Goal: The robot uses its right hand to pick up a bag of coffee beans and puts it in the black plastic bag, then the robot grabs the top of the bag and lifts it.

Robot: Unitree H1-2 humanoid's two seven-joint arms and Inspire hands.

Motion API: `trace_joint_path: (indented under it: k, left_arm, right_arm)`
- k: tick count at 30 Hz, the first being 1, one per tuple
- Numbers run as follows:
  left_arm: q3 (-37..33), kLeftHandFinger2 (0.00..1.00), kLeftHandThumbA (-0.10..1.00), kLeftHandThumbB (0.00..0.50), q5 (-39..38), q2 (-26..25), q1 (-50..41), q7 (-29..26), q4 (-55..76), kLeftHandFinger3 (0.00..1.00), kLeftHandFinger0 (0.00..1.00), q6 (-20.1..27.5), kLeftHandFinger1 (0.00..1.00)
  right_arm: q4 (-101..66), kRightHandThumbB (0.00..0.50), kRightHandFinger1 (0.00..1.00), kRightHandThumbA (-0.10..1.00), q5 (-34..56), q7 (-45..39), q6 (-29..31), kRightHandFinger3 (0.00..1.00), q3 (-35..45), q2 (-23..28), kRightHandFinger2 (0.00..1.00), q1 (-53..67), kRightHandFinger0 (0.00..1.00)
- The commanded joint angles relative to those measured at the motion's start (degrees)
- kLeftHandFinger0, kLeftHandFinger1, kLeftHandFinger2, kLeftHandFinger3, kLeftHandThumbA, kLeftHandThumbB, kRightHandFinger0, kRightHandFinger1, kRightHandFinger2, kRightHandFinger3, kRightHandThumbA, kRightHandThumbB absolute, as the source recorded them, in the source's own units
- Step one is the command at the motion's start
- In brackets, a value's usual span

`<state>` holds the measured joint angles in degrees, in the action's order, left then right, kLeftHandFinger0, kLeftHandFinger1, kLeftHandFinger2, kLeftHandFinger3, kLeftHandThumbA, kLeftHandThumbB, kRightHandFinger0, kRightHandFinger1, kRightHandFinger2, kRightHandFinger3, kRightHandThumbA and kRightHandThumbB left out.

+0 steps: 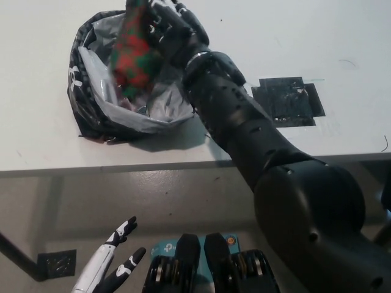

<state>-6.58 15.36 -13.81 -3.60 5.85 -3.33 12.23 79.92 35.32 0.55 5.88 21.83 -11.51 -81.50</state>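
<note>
White table (pixel 317 36) fills the upper part of the head view. The black right arm (pixel 244 128) reaches across it to the black bag (pixel 82 101), which sits open near the front edge with a grey lining showing. The right hand (pixel 168 24) is closed around the red-and-green coffee bag (pixel 131 58), holding it tilted over the bag's mouth, lower end inside. The left hand (pixel 116 259) rests low, below the table, fingers spread and empty.
</note>
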Motion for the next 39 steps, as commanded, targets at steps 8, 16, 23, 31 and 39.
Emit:
trace_joint_path:
  k: [8, 16, 23, 31, 39]
  left_arm:
    - [-0.4, 1.0, 0.9, 0.117, 0.4, -1.6, 1.5, 0.9, 2.5, 1.0, 1.0, 0.4, 1.0]
    - [-0.4, 1.0, 0.91, 0.125, 0.7, -1.5, 2.1, 0.6, 2.4, 1.0, 1.0, 0.3, 1.0]
    - [-0.4, 1.0, 0.92, 0.122, 1.2, -1.6, 2.1, 0.3, 2.1, 1.0, 1.0, 1.0, 1.0]
    - [-0.6, 1.0, 0.92, 0.122, 1.0, -1.9, 2.0, 0.8, 2.4, 1.0, 1.0, 0.8, 1.0]
    - [-0.7, 1.0, 0.93, 0.129, 1.2, -2.0, 1.8, 0.9, 1.7, 1.0, 1.0, 0.6, 1.0]
  right_arm:
    - [-1.9, 0.258, 1.0, 0.59, -10.8, -5.4, 4.6, 1.0, -10.7, 1.9, 1.0, -3.1, 1.0]
    - [-2.1, 0.227, 1.0, 0.7, -12.8, -5.5, 5.0, 1.0, -11.8, 2.9, 1.0, -2.6, 1.0]
    - [-3.8, 0.217, 1.0, 0.8, -17.8, -3.4, 7.5, 1.0, -15.2, 4.7, 1.0, -2.8, 1.0]
    - [-22.2, 0.275, 1.0, 0.95, -31.8, -0.3, 3.7, 1.0, -26.9, 12.1, 1.0, -2.2, 1.0]
    - [-52.9, 0.446, 1.0, 1.0, -37.4, -18.5, -9.4, 1.0, -39.7, 23.5, 1.0, 1.4, 1.0]
